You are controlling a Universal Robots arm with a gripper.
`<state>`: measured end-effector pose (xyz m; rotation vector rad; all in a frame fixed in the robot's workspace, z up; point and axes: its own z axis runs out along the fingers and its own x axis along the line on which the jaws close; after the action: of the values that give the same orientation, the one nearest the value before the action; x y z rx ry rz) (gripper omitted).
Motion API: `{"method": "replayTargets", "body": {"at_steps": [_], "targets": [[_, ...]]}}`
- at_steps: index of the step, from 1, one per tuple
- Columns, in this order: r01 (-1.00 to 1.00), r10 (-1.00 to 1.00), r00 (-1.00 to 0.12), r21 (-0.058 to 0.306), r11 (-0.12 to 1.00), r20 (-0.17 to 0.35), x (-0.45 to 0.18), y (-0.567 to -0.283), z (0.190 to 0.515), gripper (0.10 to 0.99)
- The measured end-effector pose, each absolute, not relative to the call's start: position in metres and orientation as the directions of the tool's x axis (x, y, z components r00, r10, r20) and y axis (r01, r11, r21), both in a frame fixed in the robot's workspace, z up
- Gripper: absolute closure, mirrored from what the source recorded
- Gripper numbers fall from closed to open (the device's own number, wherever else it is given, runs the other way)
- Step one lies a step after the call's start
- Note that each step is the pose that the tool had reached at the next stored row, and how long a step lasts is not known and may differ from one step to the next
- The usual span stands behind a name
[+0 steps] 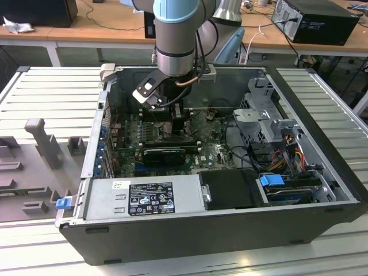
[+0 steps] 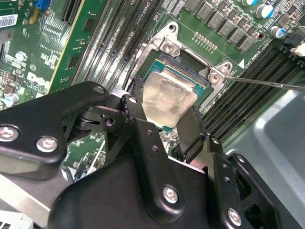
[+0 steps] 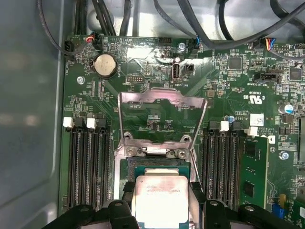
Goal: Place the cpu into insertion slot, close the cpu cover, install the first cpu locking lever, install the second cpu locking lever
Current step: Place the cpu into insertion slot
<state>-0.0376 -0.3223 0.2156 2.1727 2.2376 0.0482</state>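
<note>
Silvery cpu [image 3: 159, 202] was clamped by its edges in the tool [image 2: 167, 110], poised over the insertion slot [image 3: 143, 166]; the cpu cover [image 3: 162, 97] stood raised. Placement seemed underway; seating likely needed square alignment.

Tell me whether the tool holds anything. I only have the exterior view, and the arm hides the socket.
Observer: Yes. In both wrist views the tool clamps a small flat square silvery cpu by two opposite edges.
Operator: Where is it relative to the socket?
Observer: Right over the dark square insertion slot with the silvery rim. I cannot tell whether it is seated.
Operator: And the cover?
Observer: In the first wrist view the thin silvery-grey metal cpu cover frame stands swung open, hinged at the slot's edge.
</note>
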Motion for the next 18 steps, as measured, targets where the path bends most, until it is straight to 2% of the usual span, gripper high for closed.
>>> {"method": "replayTargets", "body": {"at_steps": [9, 18], "targets": [[0.999, 1.000, 0.031, 0.040, -0.031, 0.003, -0.0377, -0.3212, 0.2133, 0.561], [0.999, 1.000, 0.001, 0.040, -0.002, 0.003, -0.0376, -0.3166, 0.2060, 0.561]]}}
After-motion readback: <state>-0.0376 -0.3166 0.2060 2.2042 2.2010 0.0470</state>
